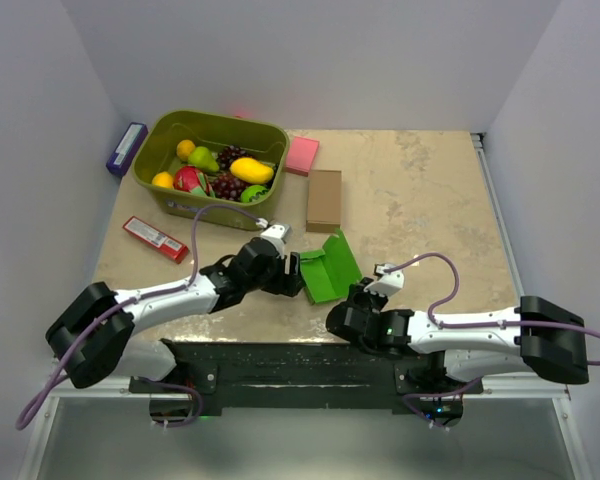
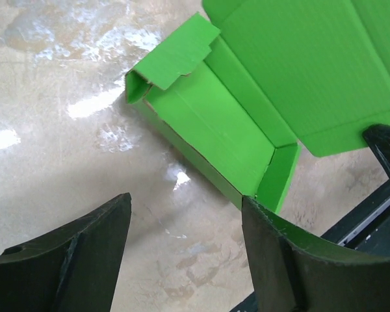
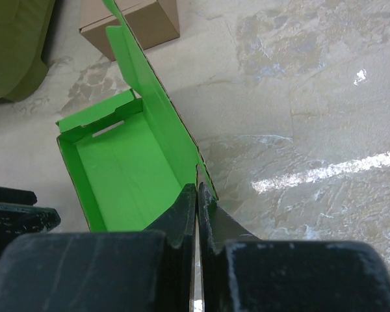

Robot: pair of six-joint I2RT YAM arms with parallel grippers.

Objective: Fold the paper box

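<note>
The paper box (image 1: 328, 272) is bright green card, half folded into an open tray with a flap standing up, near the table's front middle. My left gripper (image 1: 292, 274) sits just left of it, open, with nothing between its fingers. In the left wrist view the tray (image 2: 214, 123) lies ahead of the open left gripper (image 2: 185, 201), and its near corner touches the right finger (image 2: 279, 260). My right gripper (image 1: 358, 300) is at the tray's near right corner. In the right wrist view this gripper (image 3: 197, 188) is shut on the bottom end of the box's (image 3: 123, 162) right side wall.
An olive basket (image 1: 220, 120) of toy fruit stands at the back left, and its side (image 3: 13, 45) shows in the right wrist view. A brown cardboard box (image 1: 324, 198) (image 3: 133, 19) sits just behind the green box. A pink pad (image 1: 301, 155), a red packet (image 1: 155, 238) and a purple box (image 1: 126, 148) lie around the basket.
</note>
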